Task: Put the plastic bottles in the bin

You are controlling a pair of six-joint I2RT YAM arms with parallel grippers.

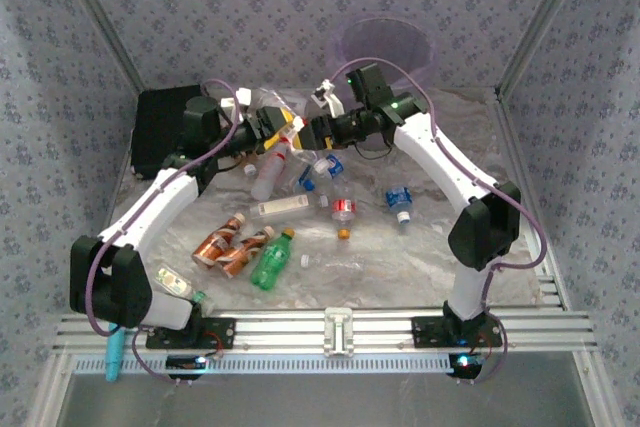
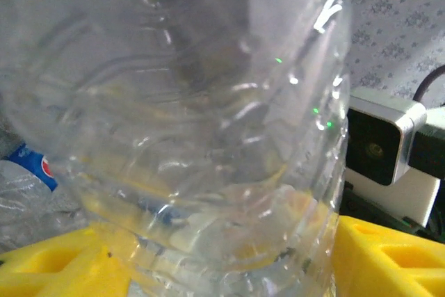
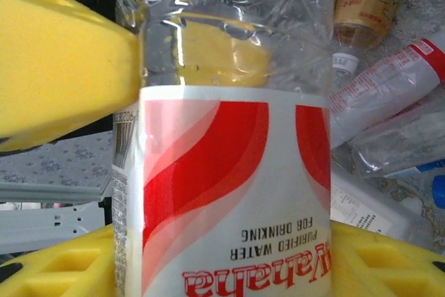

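Pinched between right gripper (image 3: 222,269) jaws: clear plastic bottle with red-and-white label (image 3: 222,172). Left gripper (image 2: 222,262) jaws flanking same bottle, hold uncertain. Translucent pale purple round bin (image 1: 424,47) behind, contents indiscernible.

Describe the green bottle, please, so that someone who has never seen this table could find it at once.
On the marbled table, look at the near-left part, where two copper-brown bottles lie side by side. The green bottle lies just to their right, its green cap pointing toward the far side. It is the only green bottle; its neighbours are brown, clear or white.
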